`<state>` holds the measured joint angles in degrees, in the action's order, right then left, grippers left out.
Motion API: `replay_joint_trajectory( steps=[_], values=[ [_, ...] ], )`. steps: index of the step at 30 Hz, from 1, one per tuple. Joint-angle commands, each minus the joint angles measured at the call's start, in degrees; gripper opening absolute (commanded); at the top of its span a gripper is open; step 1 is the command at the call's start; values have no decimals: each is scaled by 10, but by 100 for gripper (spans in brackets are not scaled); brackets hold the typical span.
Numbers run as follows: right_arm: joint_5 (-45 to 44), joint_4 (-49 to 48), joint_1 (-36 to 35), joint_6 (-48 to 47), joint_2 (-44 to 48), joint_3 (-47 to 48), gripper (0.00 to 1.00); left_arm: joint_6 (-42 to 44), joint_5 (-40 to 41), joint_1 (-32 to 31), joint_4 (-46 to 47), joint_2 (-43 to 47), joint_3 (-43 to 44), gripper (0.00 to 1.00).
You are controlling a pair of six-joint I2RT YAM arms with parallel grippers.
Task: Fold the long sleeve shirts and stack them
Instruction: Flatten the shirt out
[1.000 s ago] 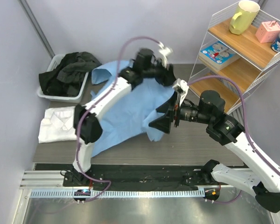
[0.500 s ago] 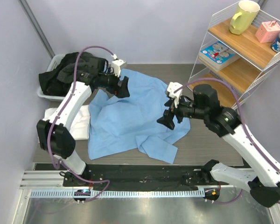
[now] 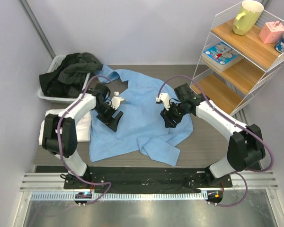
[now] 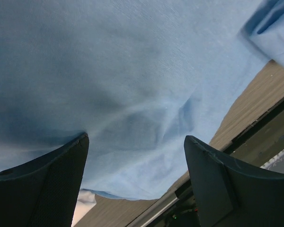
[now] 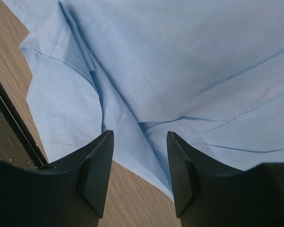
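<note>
Found the rumpled light blue collared cloth shirt (image 3: 142, 101) spread over the centre of the brown wooden table (image 3: 199, 149). Found the folded white cloth shirt (image 3: 54, 127) at its 9 o'clock, just beside its edge. Located the left gripper (image 3: 111, 120) low over the blue shirt's 9 o'clock part, jaws released and wide apart, nothing held. Located the right gripper (image 3: 170, 120) over the 3 o'clock part, jaws half open and closing, cloth visible beneath the gap.
</note>
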<state>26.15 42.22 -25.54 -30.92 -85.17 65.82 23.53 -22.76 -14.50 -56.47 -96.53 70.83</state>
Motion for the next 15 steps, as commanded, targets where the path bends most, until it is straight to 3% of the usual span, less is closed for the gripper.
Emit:
replay_joint_trajectory(
  steps=[1, 9, 15],
  values=[
    [0, 12, 0, -46, -39, -21, 53, 10, 33, -1, 45, -56, 8, 81],
    [1, 19, 88, -53, -123, -22, 51, -29, 29, -3, 34, -261, 219, 72],
    [3, 44, 131, -70, -168, 1, 50, -30, 44, -10, -14, -373, 420, 72]
  ],
)
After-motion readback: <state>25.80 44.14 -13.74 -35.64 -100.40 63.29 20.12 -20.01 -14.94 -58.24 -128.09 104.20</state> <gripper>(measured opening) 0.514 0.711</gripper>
